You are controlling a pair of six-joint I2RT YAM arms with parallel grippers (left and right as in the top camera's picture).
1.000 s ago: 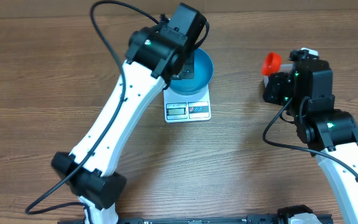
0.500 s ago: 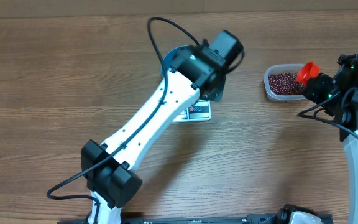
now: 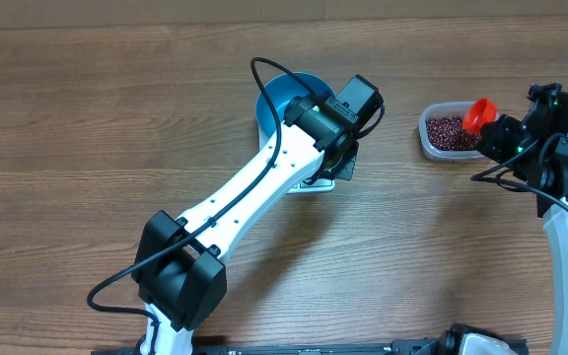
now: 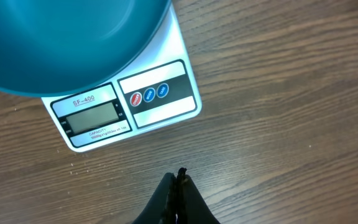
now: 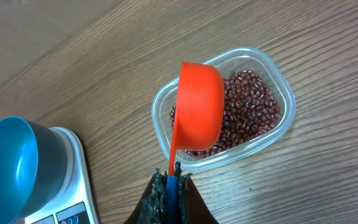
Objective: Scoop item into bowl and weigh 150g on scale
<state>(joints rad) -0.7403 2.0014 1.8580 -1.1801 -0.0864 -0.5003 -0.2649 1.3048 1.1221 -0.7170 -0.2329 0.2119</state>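
The bright blue bowl stands on the white scale, whose display and buttons face my left gripper. That gripper is shut and empty, well above the bare wood just in front of the scale. In the overhead view the left gripper and its arm cover most of the scale. My right gripper is shut on the blue handle of an orange scoop. The scoop hangs over the clear tub of red-brown beans, the outside of its cup towards the camera.
The tub sits on the wooden table right of the scale, with the scoop at its right end. The bowl and scale lie to the left of the right gripper.
The left arm has swung right, off the bowl, to the scale's front right corner. The right gripper has carried the scoop right; the tub now shows, with the scoop over it.
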